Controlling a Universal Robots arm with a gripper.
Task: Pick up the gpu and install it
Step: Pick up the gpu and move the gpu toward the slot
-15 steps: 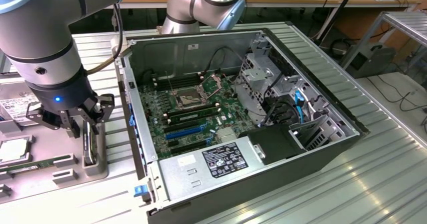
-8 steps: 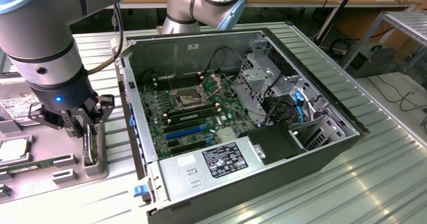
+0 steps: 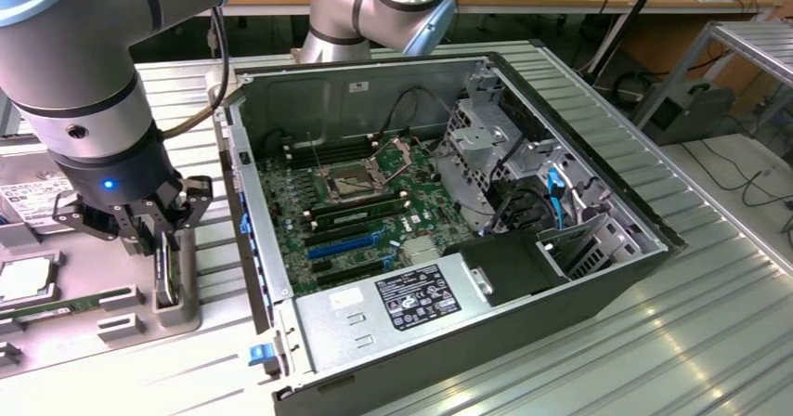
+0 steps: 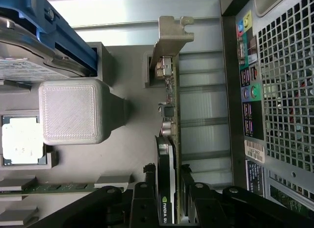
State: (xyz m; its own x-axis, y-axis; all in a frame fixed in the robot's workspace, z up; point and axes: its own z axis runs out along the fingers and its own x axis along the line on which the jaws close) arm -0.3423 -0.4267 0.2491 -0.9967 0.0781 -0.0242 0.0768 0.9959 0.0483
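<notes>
Claw [image 4: 171, 191] sits over the gpu [image 4: 170, 110], upright in its holder [image 4: 147, 73] beneath; grip closed on it; gpu not yet lifted or installed.

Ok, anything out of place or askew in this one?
Nothing stands out. The graphics card stands on edge, straight in its grey holder, with the pincer closed on it, beside the open computer case.

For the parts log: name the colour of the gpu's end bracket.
Silvery grey bracket on the thin black gpu; wrist view shows best.
</notes>
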